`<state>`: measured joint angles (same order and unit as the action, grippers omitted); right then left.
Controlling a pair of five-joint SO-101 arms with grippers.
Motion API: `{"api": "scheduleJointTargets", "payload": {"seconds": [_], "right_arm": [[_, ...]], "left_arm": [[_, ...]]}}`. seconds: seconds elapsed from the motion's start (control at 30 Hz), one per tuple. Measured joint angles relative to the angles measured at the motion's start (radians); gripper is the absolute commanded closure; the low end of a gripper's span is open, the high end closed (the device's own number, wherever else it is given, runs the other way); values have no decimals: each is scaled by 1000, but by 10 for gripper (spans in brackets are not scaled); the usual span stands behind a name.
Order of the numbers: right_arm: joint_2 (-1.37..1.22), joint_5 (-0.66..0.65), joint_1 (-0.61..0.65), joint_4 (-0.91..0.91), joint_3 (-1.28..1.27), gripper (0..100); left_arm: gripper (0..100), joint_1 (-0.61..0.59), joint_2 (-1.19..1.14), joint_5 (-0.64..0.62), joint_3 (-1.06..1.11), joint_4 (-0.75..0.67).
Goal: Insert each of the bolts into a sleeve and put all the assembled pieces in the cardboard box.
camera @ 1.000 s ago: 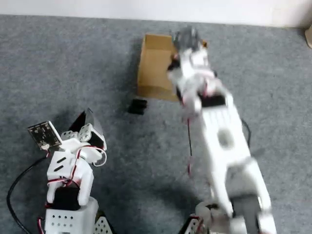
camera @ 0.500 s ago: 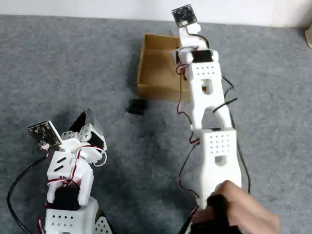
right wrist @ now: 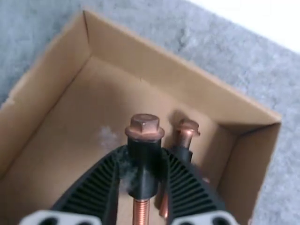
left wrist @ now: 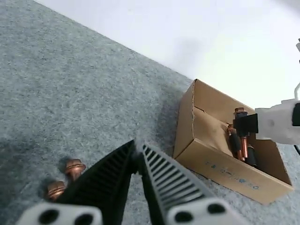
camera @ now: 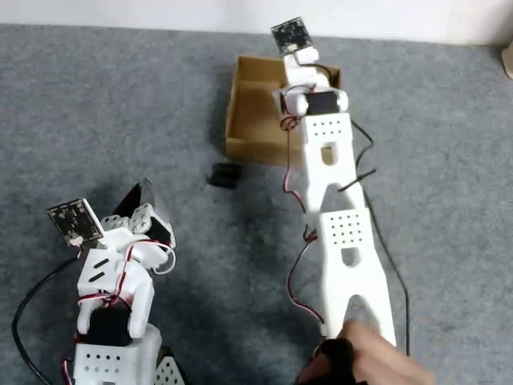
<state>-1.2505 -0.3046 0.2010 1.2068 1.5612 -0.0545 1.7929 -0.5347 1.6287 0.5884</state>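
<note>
Grey carpet [camera: 120,104] covers the work surface, with a white wall [camera: 160,12] along the far edge. At the near left the left arm sits folded. The left gripper [left wrist: 138,149] has its jaws pressed together with nothing between them. Near its tips, the left wrist view catches two loose bolts [left wrist: 74,167] lying close together on the carpet.

Farther right, in the high view, two black sleeves lie on the carpet just in front of the box [camera: 250,150]. The box's outer wall bears faint blue print, too small to read.

The right arm stretches out to the box's right part. Its right gripper [right wrist: 143,159] is clenched on an assembled piece [right wrist: 144,127], a black sleeve with a copper bolt through it. The bolt's head stands above the jaws and its shank pokes out below. The piece hangs upright over the box's floor. Just beside it, the right wrist view shows a second piece [right wrist: 186,135] leaning near the box's corner. The left wrist view gives both pieces from the side.
</note>
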Motion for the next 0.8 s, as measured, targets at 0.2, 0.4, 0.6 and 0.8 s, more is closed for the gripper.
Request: {"api": "scheduleJointTargets", "payload": {"seconds": [0.2,0.4,0.6,0.8], "right_arm": [[3,0,15,61,8,782],[5,0,38,158,86,762],[25,0,40,261,94,762],[172,0,51,382,95,763]], "left_arm": [[982,0,0,0,0,0],[982,0,0,0,0,0],[982,0,0,0,0,0],[982,0,0,0,0,0]]}}
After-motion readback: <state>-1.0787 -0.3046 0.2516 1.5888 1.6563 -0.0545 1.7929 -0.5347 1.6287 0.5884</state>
